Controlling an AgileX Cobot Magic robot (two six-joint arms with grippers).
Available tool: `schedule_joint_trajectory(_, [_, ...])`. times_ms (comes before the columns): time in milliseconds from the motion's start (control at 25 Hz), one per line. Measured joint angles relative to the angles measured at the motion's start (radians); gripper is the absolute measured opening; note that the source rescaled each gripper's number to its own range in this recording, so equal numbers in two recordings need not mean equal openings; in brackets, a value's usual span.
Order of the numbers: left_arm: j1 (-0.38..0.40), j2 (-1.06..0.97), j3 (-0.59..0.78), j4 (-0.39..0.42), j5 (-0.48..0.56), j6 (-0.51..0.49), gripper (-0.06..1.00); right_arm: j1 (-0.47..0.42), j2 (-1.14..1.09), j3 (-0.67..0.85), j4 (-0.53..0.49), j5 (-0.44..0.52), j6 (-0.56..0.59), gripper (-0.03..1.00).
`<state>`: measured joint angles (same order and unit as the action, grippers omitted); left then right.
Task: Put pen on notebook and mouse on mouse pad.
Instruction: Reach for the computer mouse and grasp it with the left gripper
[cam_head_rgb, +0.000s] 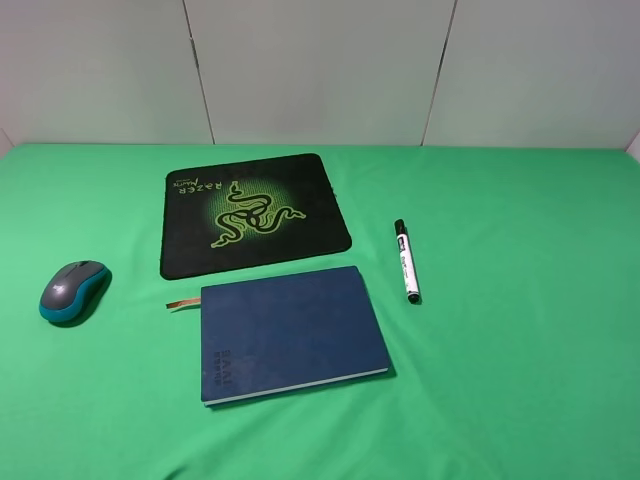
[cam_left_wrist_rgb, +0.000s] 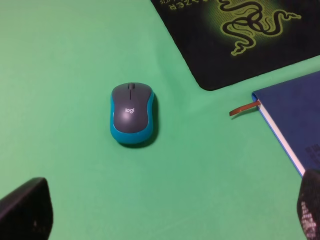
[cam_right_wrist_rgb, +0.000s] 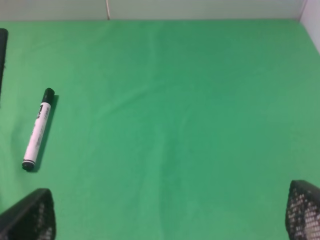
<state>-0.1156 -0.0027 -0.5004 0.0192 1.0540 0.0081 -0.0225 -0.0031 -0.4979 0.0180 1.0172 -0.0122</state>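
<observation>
- Your left gripper (cam_left_wrist_rgb: 172, 202) has its jaws spread wide with nothing between them. Only the two black fingertips (cam_left_wrist_rgb: 27, 210) show.
- The mouse (cam_left_wrist_rgb: 132, 113) is the nearest thing. It sits on the green cloth (cam_left_wrist_rgb: 60, 60) straight ahead of those jaws, near their centre line and clear of both fingers.
- The notebook (cam_left_wrist_rgb: 295, 120) is ahead too, but off toward your right arm's side, past the finger on that side. It lies closed and flat, and its tan ribbon (cam_left_wrist_rgb: 245, 107) pokes out toward the mouse.
- The mouse pad (cam_left_wrist_rgb: 240, 45) is farther out, beyond the notebook corner. A strip of cloth shows between the two. The mouse is on the cloth, not touching the pad.
- Your right gripper (cam_right_wrist_rgb: 167, 212) is also wide open and grips nothing.
- The pen (cam_right_wrist_rgb: 38, 129) is ahead of it, off toward your left arm's side, roughly in line with the finger on that side. It lies flat on the cloth with its capped end pointing away from the gripper.
- In the high view the pen lies just beside the notebook's edge and apart from it. The pad lies just behind the notebook. Neither gripper shows there.
</observation>
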Motion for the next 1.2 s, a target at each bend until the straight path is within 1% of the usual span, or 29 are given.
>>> schedule_joint_trajectory(960, [0.0,0.006,-0.013,0.0,0.01,-0.008,0.94,0.0,0.0,0.0,0.0,0.0,0.0,1.0])
schedule_joint_trajectory(1080, [0.0,0.068,-0.058,0.004,0.021,-0.016,0.94,0.0,0.0,0.0,0.0,0.0,0.0,1.0])
schedule_joint_trajectory(1200, [0.0,0.182,-0.114,0.017,0.023,-0.018,0.94,0.0,0.0,0.0,0.0,0.0,0.0,1.0])
